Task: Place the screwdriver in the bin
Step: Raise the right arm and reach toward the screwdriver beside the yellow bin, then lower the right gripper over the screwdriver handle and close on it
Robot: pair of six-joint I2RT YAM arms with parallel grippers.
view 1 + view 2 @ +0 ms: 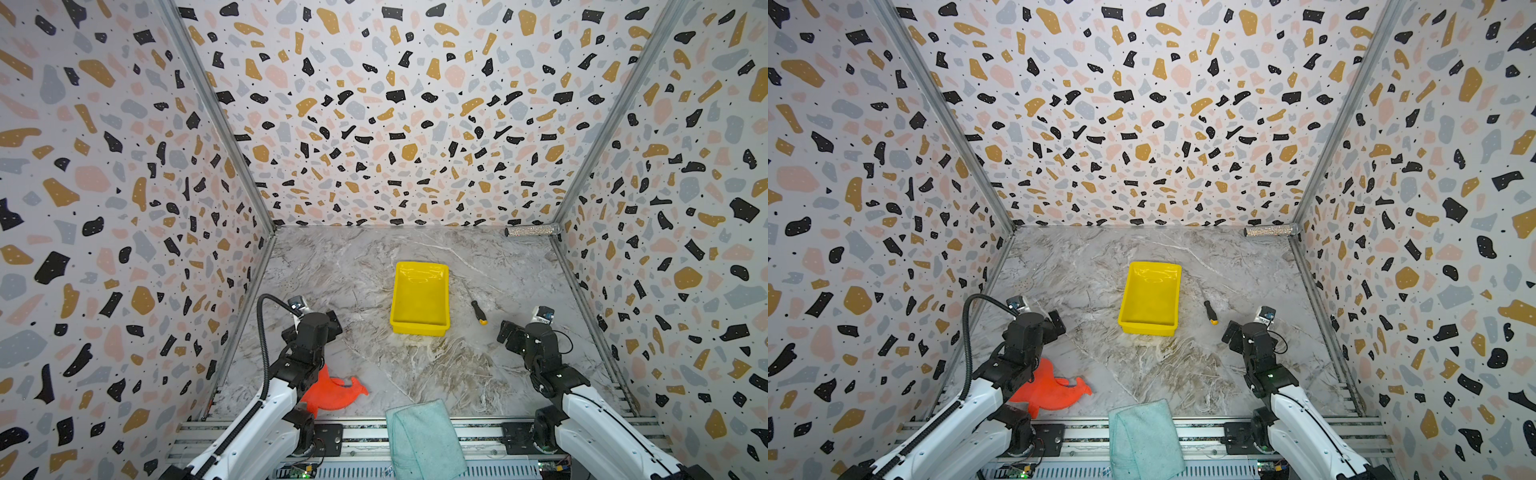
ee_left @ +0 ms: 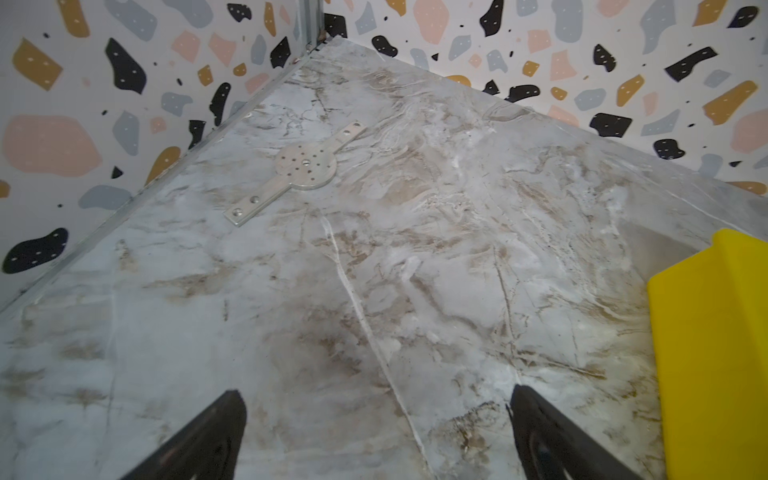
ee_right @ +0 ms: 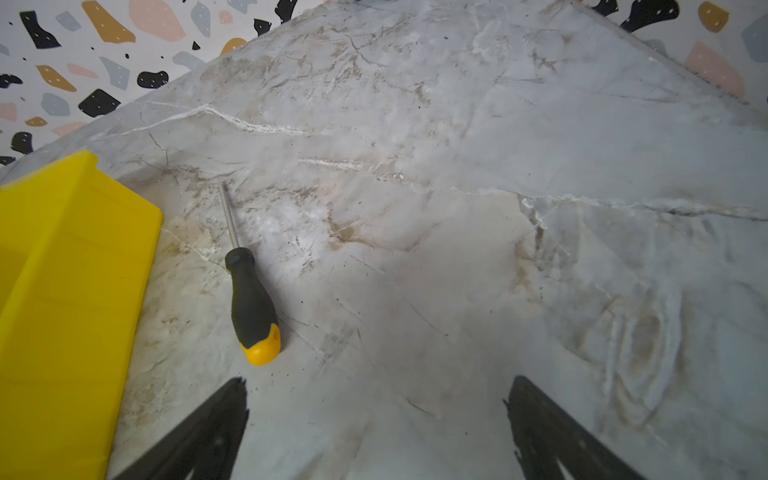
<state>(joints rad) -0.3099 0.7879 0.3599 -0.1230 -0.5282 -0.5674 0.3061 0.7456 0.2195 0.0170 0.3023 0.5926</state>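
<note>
The right tool [image 3: 378, 380] stands wide, jaws empty. Just past one fingertip the screwdriver [image 3: 251, 299] lies on the tabletop [image 3: 457, 249], handle nearest, beside the bin [image 3: 62, 270] but not touching it. The left tool [image 2: 374, 390] is wide too. The bin is cut off in both wrist views — in both top views the thin shaft is faint.

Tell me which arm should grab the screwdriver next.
Right. In both top views the screwdriver lies right of the bin, just ahead of the right arm and its open jaws; the left arm would have to reach across the bin.
</note>
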